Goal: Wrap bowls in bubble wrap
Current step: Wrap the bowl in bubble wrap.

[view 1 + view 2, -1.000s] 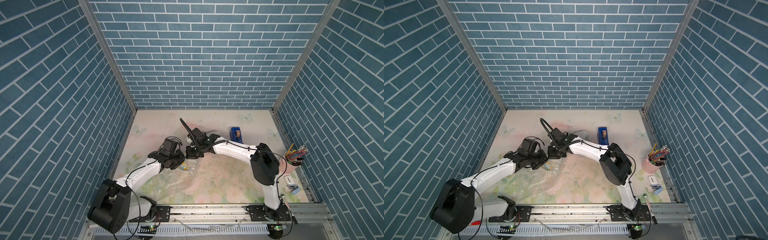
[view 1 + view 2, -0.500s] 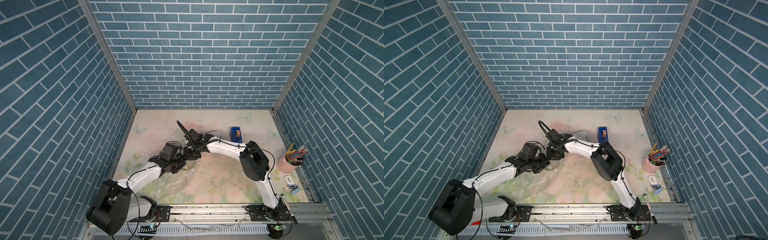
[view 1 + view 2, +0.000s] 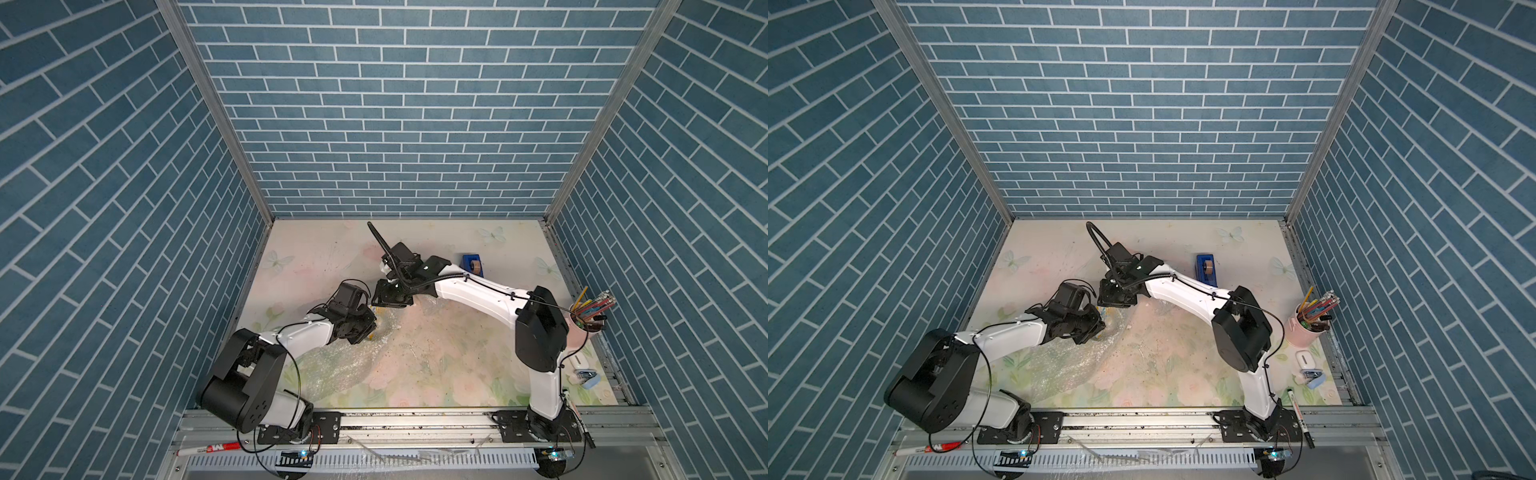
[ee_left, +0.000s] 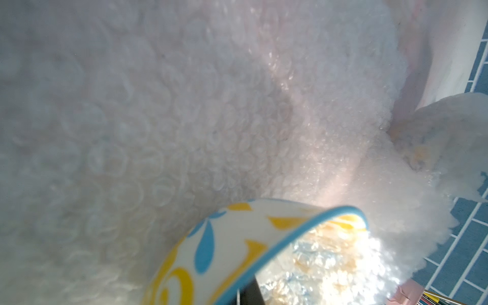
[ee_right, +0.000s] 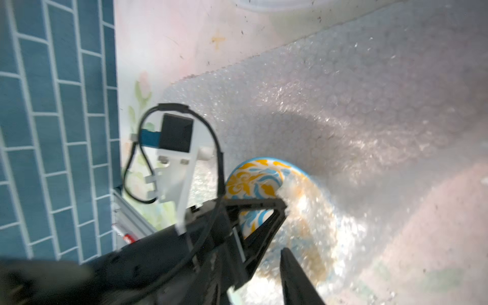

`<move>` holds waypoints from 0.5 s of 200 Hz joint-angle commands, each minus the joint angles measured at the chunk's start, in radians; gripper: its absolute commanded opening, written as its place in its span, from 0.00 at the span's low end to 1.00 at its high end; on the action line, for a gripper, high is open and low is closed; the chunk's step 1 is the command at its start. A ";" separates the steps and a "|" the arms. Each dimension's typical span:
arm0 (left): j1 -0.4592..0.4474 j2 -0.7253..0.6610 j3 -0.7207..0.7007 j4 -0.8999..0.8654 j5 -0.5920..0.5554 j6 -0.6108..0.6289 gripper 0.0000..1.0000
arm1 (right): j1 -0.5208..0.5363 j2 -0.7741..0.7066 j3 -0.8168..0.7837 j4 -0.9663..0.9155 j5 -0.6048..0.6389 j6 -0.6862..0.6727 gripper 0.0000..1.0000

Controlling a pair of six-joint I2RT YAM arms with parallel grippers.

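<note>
1 bowl [image 4: 224, 237] part-hid by bubble wrap [image 4: 211, 118]; tape disp. [image 3: 473, 266] well apart.

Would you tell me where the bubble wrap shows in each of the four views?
Top view: bubble wrap front left, beside the left arm.
Top view: bubble wrap, same spot.
Left wrist: fills the picture behind the bowl.
Right wrist: spread beyond the bowl.
Shared landmark: blue brick wall.

blue brick-pattern walls [image 3: 407, 124] enclose a pale floral tabletop [image 3: 436, 374], evenly lit.
</note>
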 commanded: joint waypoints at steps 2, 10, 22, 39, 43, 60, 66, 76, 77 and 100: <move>0.002 -0.016 0.027 -0.031 -0.016 0.019 0.09 | -0.003 0.006 -0.048 -0.032 0.017 0.009 0.22; 0.002 -0.019 0.030 -0.033 -0.015 0.019 0.09 | 0.000 0.027 -0.053 -0.028 0.005 0.009 0.16; 0.001 -0.028 0.036 -0.038 -0.017 0.019 0.09 | 0.012 0.064 -0.042 -0.028 0.008 0.006 0.10; 0.003 -0.044 0.044 -0.054 -0.024 0.023 0.09 | 0.017 0.118 -0.018 -0.027 0.010 0.009 0.03; 0.003 -0.049 0.046 -0.060 -0.027 0.025 0.09 | 0.017 0.127 -0.017 -0.027 0.013 0.010 0.01; 0.006 -0.062 0.055 -0.082 -0.035 0.034 0.10 | 0.012 0.152 -0.019 -0.019 0.023 0.016 0.00; 0.006 -0.067 0.058 -0.090 -0.038 0.039 0.10 | 0.014 0.166 -0.013 -0.018 0.019 0.016 0.00; 0.008 -0.075 0.062 -0.104 -0.040 0.044 0.11 | 0.014 0.193 0.002 -0.021 0.011 0.017 0.00; 0.008 -0.075 0.062 -0.107 -0.040 0.046 0.11 | 0.014 0.195 0.004 -0.022 0.009 0.017 0.00; 0.030 -0.110 0.077 -0.168 -0.058 0.075 0.17 | 0.015 0.236 0.024 -0.031 -0.006 0.017 0.00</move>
